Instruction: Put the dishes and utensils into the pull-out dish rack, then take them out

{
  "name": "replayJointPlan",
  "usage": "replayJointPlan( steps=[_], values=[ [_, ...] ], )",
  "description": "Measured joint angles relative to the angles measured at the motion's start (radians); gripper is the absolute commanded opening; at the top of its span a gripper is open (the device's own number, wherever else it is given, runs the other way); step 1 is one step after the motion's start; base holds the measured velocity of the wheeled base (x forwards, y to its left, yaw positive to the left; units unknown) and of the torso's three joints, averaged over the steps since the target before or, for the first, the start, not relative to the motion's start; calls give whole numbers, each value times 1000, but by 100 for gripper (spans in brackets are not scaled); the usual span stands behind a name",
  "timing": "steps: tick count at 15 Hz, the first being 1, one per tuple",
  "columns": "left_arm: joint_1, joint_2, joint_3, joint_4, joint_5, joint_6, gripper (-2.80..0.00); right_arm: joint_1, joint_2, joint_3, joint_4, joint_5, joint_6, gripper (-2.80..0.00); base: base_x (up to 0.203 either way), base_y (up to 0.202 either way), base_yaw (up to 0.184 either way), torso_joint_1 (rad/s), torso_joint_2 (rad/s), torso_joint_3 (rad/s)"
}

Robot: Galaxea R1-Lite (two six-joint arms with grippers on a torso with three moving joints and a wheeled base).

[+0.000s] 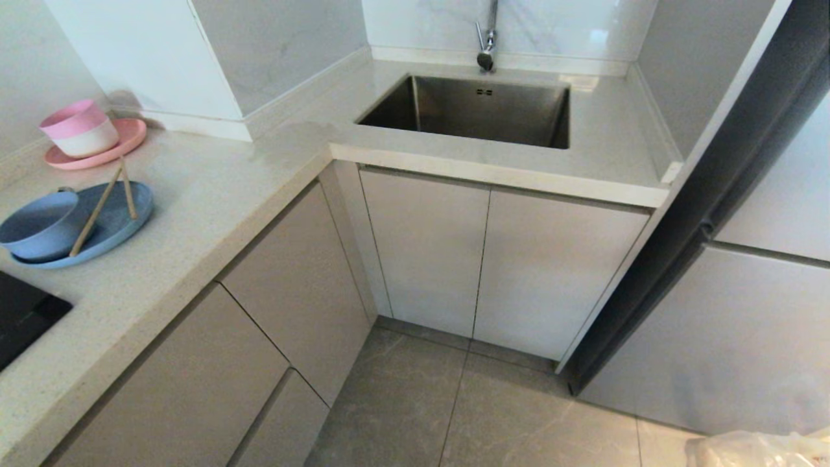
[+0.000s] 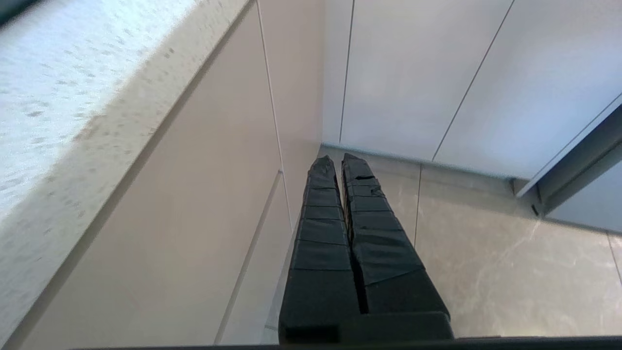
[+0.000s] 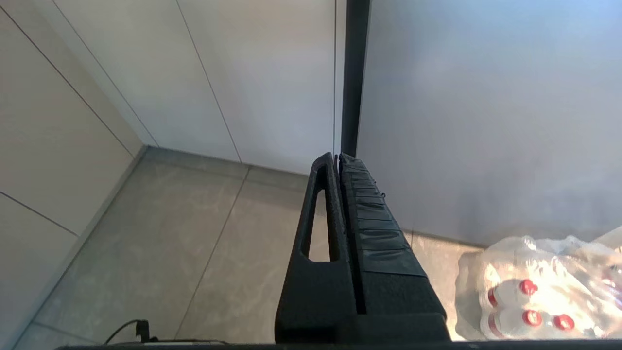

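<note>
On the counter at the far left lies the light-blue plate [image 1: 120, 224] with the blue-grey bowl [image 1: 42, 224] on its left side. The wooden chopsticks [image 1: 97, 211] lean across the plate, one tip toward the bowl. The fork is not to be made out. The pull-out dish rack is out of view; only closed beige drawer fronts [image 1: 292, 285] show under the counter. Neither arm appears in the head view. My left gripper [image 2: 339, 160] hangs shut and empty over the floor beside the drawer fronts. My right gripper [image 3: 337, 156] is shut and empty, low in front of the tall grey appliance.
A pink-and-white bowl [image 1: 81, 128] sits on a pink plate [image 1: 130, 139] behind the blue dishes. A steel sink [image 1: 470, 110] with a faucet [image 1: 486, 42] is set in the far counter. A black cooktop [image 1: 23, 314] is at the left edge. A wrapped pack of bottles [image 3: 539, 287] stands on the floor at right.
</note>
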Motion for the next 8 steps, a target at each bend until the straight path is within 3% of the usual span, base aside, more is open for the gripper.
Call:
replayJointPlan(
  steps=[8],
  values=[
    [0,0,0,0,-1,0,-280,0,0,0,0,0,0,-280,0,0,0,4,4,204]
  ],
)
